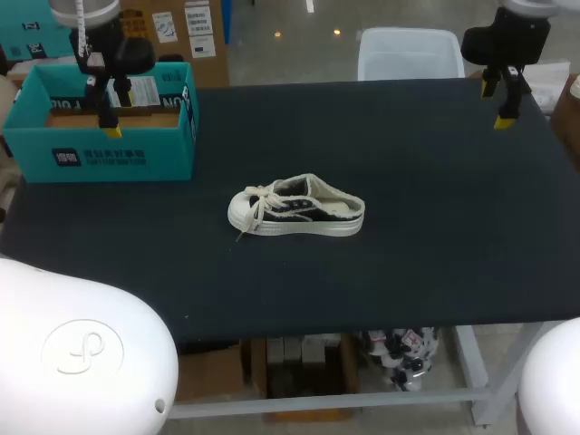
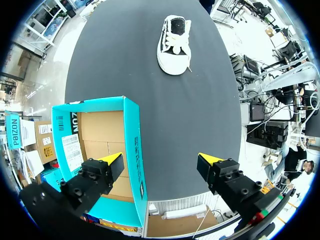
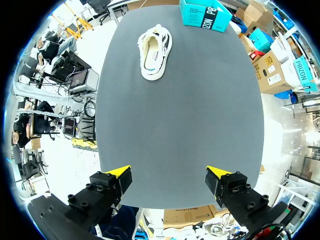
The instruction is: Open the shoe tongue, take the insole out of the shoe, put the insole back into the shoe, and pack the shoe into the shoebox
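A black and white canvas shoe [image 1: 296, 210] with cream laces lies on its sole in the middle of the dark table, toe to the left. It shows far ahead of each gripper in the wrist views, shoe [image 2: 175, 43] and shoe [image 3: 154, 52]. A teal shoebox [image 1: 109, 122] stands open at the far left, box [image 2: 102, 150], box [image 3: 205, 14]. My left gripper [image 1: 107, 107] hangs open above the box, one finger over its inside, left gripper [image 2: 161, 165]. My right gripper [image 1: 504, 100] hangs open over the far right corner, right gripper [image 3: 169, 176]. Neither holds anything.
The table [image 1: 408, 181] is bare dark cloth around the shoe. A pale plastic bin [image 1: 410, 53] stands just beyond the far edge. The box's open top shows brown cardboard inside.
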